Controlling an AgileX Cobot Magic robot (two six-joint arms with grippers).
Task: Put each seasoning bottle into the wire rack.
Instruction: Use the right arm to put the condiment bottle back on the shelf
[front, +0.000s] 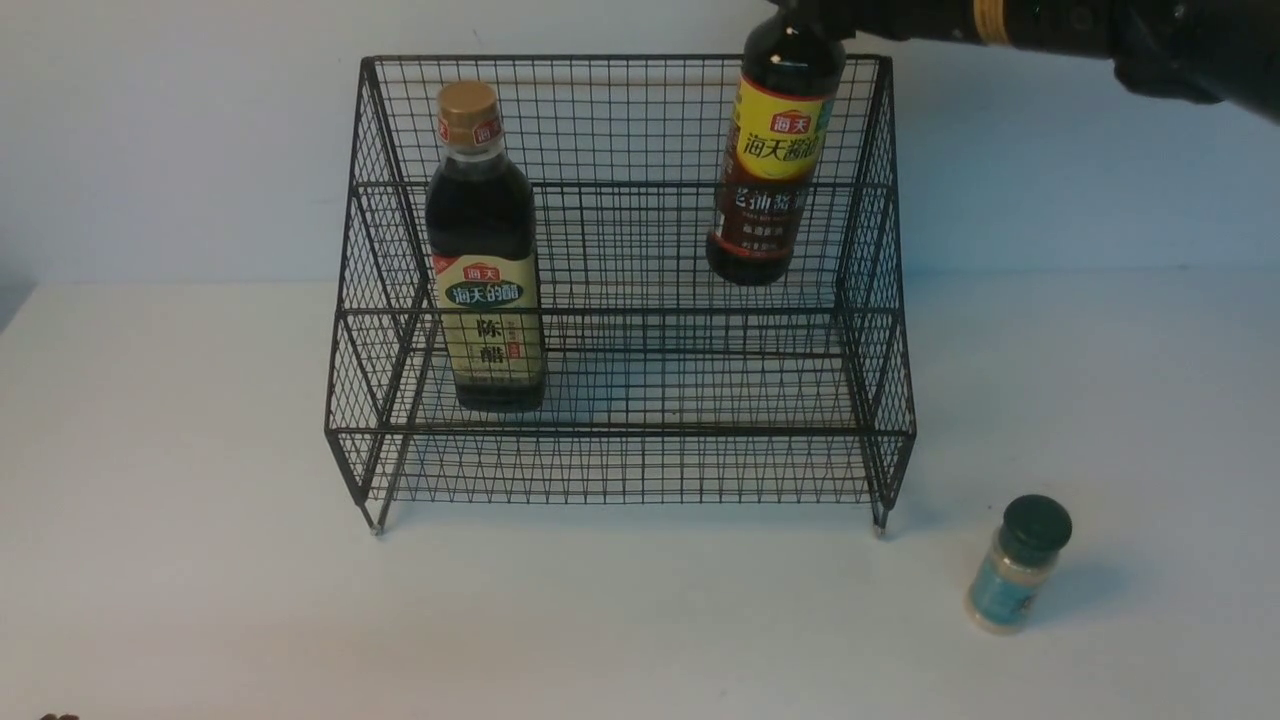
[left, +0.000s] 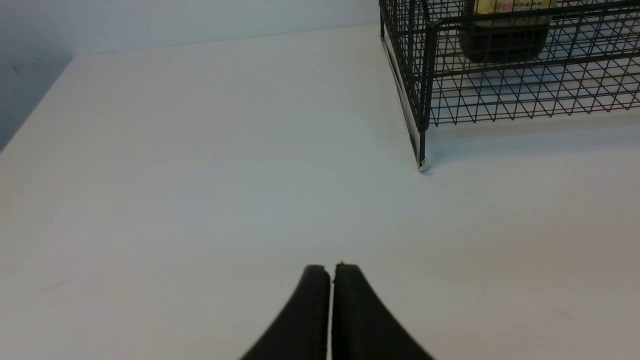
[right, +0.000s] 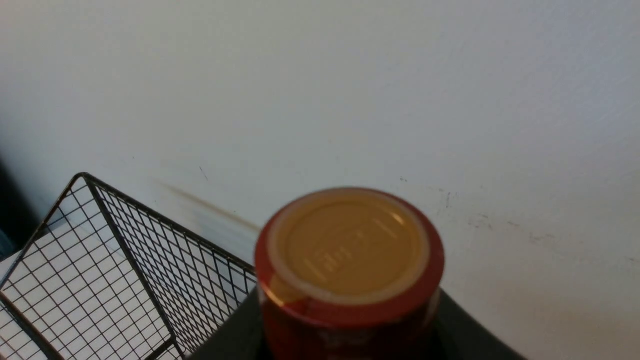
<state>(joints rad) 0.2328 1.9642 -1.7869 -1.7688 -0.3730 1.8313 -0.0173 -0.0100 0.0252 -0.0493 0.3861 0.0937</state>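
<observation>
The black wire rack (front: 620, 470) stands mid-table. The vinegar bottle (front: 485, 260), gold cap and beige label, stands upright on the rack's shelf at the left; its base shows in the left wrist view (left: 505, 42). My right gripper (front: 800, 15) is shut on the neck of the brown-necked bottle (front: 770, 170), which hangs slightly tilted over the rack's right side, its base above the shelf. Its cap (right: 350, 245) fills the right wrist view between my fingers (right: 225, 335). The green-capped shaker (front: 1018, 565) stands on the table right of the rack. My left gripper (left: 331, 267) is shut and empty.
The rack's front left foot (left: 421, 165) shows in the left wrist view, with bare table between it and my left gripper. The rack's top corner (right: 82, 177) shows in the right wrist view. A pale wall runs close behind the rack.
</observation>
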